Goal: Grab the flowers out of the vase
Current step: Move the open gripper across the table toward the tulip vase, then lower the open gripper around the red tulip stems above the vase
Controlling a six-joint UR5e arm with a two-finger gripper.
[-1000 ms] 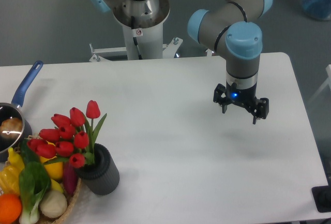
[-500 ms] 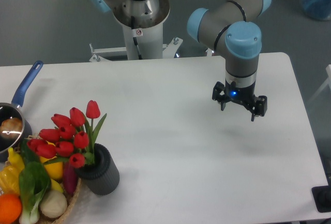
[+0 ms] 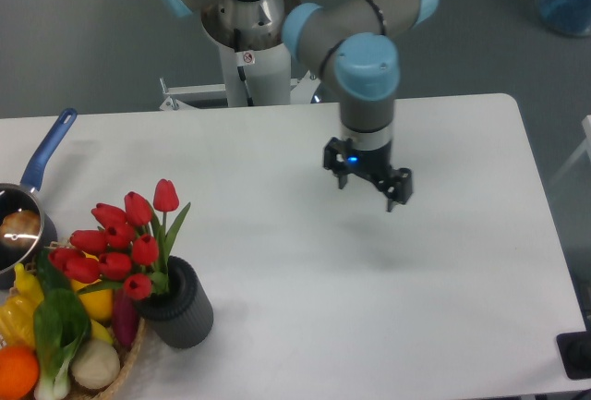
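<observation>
Approach step. The gripper (image 3: 367,182), jaws spread and empty, hangs above mid-tabletop (image 3: 443,261), well apart from the flowers (image 3: 120,245) standing in the vase (image 3: 181,306) near the front-left corner. Next: travel there, descend onto the stems.

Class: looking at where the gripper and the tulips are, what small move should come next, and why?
Probably carry the gripper further left and toward the flowers: it hangs open above bare table, well right of them, and they stand untouched in the vase.
</observation>
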